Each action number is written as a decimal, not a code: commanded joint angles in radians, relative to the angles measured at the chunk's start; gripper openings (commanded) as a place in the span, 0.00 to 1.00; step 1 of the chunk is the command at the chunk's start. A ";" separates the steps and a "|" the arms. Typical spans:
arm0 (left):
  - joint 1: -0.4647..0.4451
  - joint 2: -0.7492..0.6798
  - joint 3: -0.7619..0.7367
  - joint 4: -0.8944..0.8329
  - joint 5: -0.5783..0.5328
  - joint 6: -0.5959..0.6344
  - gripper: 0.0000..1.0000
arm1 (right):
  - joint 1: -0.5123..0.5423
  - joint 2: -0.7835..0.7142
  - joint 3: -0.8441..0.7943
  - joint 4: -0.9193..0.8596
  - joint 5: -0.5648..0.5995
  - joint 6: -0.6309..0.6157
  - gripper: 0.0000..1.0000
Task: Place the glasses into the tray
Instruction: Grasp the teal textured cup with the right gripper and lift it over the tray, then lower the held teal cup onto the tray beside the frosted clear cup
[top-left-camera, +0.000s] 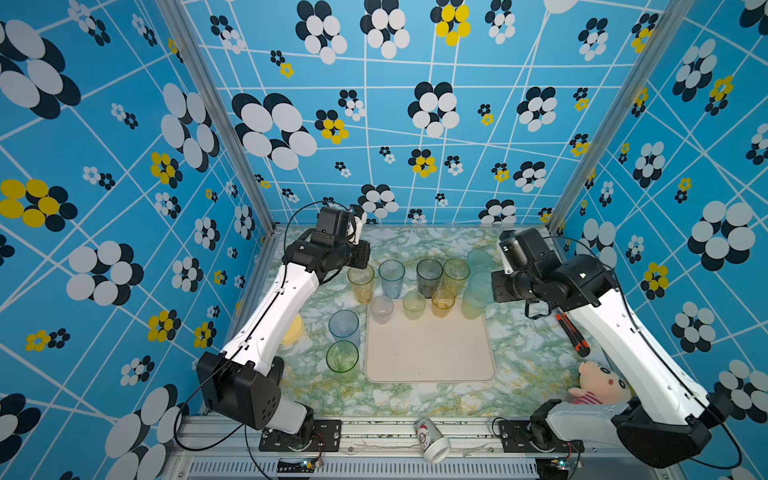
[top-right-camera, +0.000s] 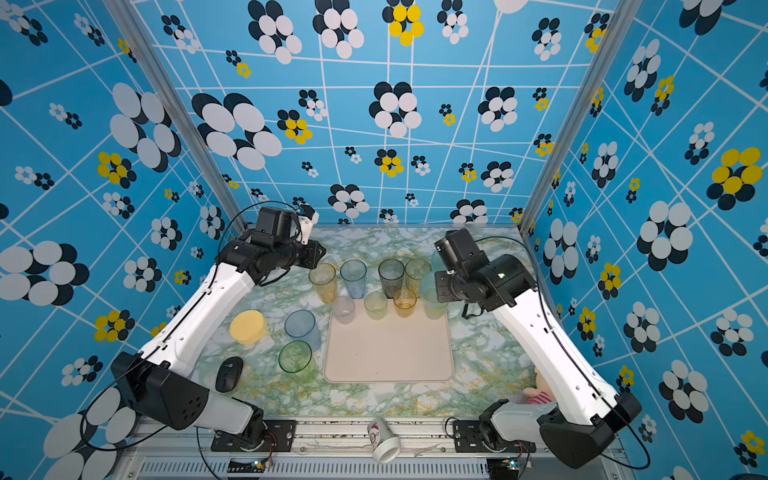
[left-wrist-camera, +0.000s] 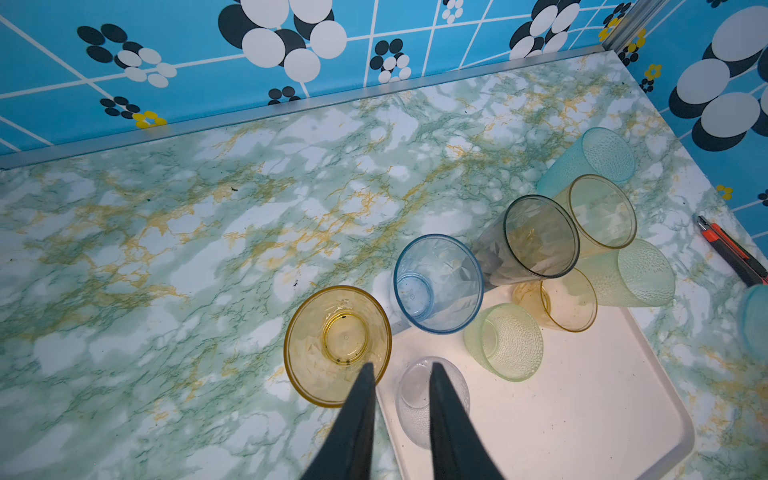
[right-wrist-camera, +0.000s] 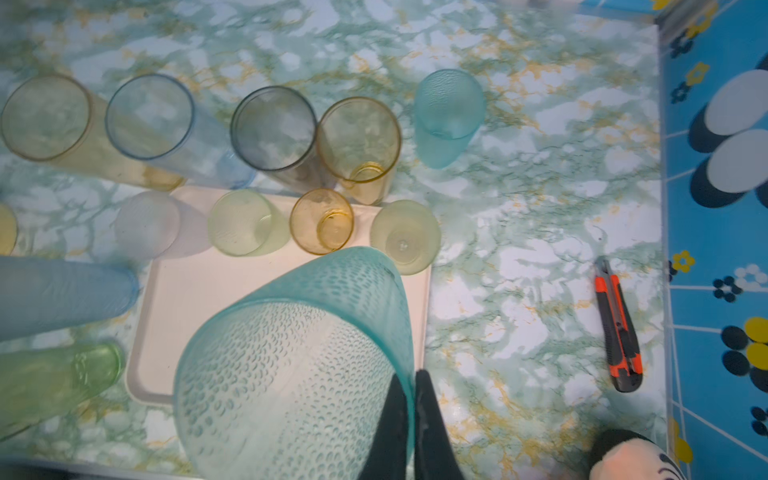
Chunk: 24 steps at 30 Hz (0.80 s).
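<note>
Right end effector: clenched on the rim of a tall teal dimpled translucent tumbler, one finger inside the mouth and one outside. This grip probably leaves the base free for setting down.
Held tumbler's place: hanging over the 2 o'clock corner of the flat cream-pink rectangular tray, off the marbled green table. It looks mid-carry, not yet set down.
Left end effector: released, fingers parted with nothing between them. It hovers above the tray's 10 o'clock corner, over the short clear tumbler.
Already in tray: four shorter tumblers along the 12 o'clock edge, likely packed there to leave the middle and the 6 o'clock half bare.
Still waiting: a row of tall tumblers just beyond 12 o'clock, and a blue dimpled tumbler and a green smooth tumbler at 9 o'clock.
Risk: the pale tumbler in the 2 o'clock corner stands near the held one, so lowering toward the centre seems safer.
</note>
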 joint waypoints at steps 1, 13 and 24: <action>0.015 -0.034 0.023 -0.035 0.002 0.003 0.26 | 0.117 0.094 0.014 0.071 -0.039 0.053 0.01; 0.044 -0.080 -0.023 -0.025 0.034 0.000 0.26 | 0.302 0.420 0.083 0.295 -0.161 0.106 0.00; 0.067 -0.085 -0.042 -0.016 0.060 0.006 0.26 | 0.331 0.567 0.136 0.330 -0.194 0.126 0.00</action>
